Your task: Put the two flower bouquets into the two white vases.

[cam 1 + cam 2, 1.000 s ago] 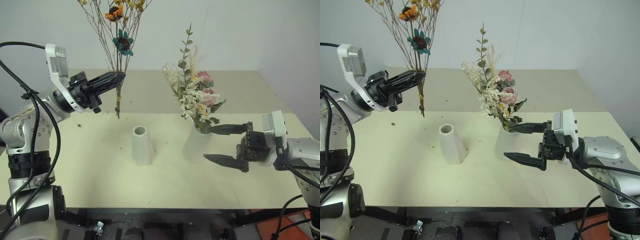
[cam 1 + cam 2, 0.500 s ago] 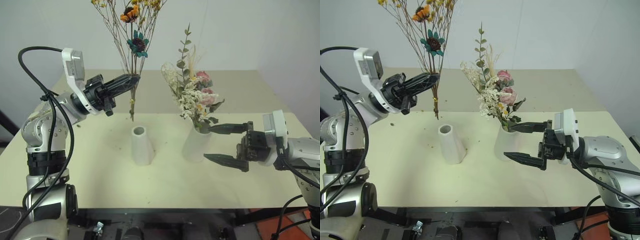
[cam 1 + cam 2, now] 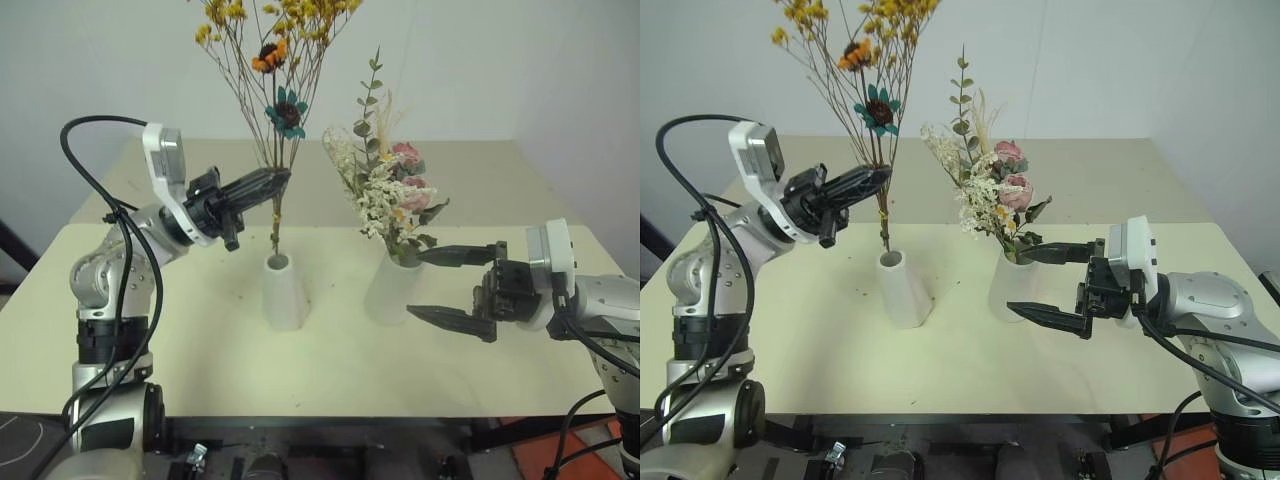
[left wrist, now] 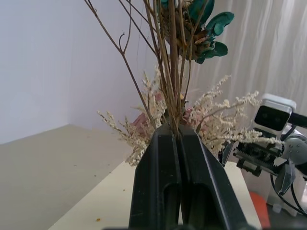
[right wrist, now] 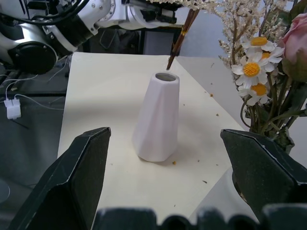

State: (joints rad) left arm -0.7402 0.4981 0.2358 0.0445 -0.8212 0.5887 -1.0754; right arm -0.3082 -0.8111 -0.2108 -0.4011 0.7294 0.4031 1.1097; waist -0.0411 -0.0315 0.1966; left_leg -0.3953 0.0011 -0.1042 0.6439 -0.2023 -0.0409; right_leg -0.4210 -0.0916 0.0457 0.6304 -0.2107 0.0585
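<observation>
The left pincer (image 3: 283,177) is clamped on the thin brown stems of the yellow-orange bouquet (image 3: 277,60) and holds it upright in the air. The lower ends of the stems hang just above the small mouth of the slim vase (image 3: 284,291), which stands on the pale surface (image 3: 180,350) directly below the pincer. In the right wrist view the stem tips are close over the opening, but I cannot tell if they are already inside.

The right pincer (image 3: 452,284) has its two fingers wide apart and holds nothing. It stays just beside the wider vase (image 3: 390,290), on its right side, not touching it. The pink rose bouquet (image 3: 392,195) already stands in this wider vase, near the slim one.
</observation>
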